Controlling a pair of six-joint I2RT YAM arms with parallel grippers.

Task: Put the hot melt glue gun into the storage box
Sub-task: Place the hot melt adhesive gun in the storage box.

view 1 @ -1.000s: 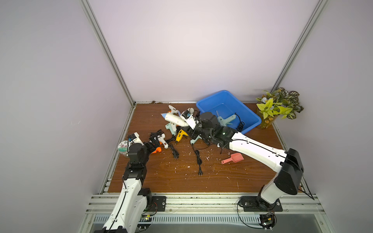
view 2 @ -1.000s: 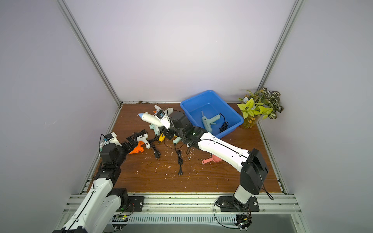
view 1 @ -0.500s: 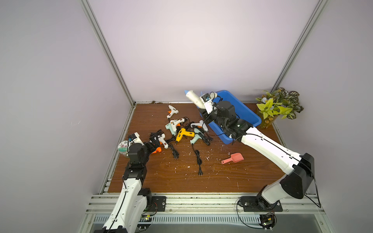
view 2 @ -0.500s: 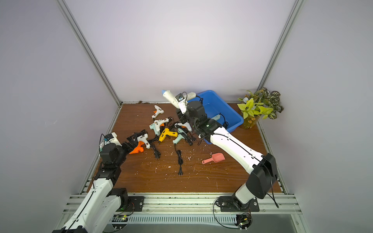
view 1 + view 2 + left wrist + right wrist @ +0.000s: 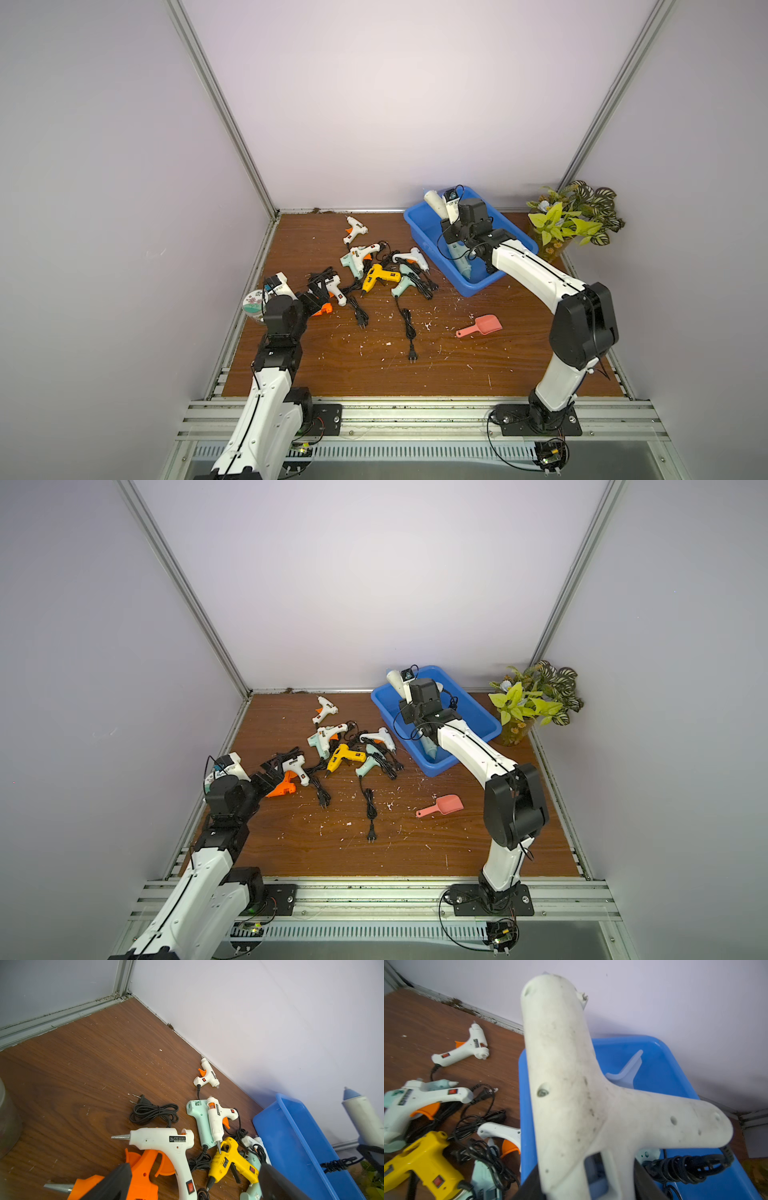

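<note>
the right gripper [image 5: 587, 1184] has its black jaws closed partway around the lower body of a large, grubby white plastic hot melt glue gun [image 5: 571, 1084], one finger on each side. in both top views this held gun [image 5: 433, 203] is raised over the far corner of the bright blue rectangular plastic storage box [image 5: 422, 226], tilted, with its barrel up towards the back wall. the left wrist view shows its blue nozzle tip uppermost and a bundled black cord hanging under it. the gun is above the box and not yet resting inside. a pale blue glue gun [image 5: 459, 261] already lies on the box floor.

the left gripper [image 5: 194, 1167] has its jaws spread wide and grips nothing. it hovers low over an orange plastic glue gun [image 5: 143, 1176] and a white glue gun with an orange trigger [image 5: 164, 1140] at the near left of the brown wooden table [image 5: 374, 365]; whether a finger touches either cannot be told.

further guns lie loose in a tangle of black cords between the left gripper and the box, among them a yellow glue gun [image 5: 376, 276] and a mint-green glue gun [image 5: 402, 286]. a small white glue gun [image 5: 353, 226] sits apart near the back wall. a pink plastic scoop [image 5: 482, 326] lies on the table near the box, and a potted leafy plant [image 5: 573, 216] stands in the far right corner.
</note>
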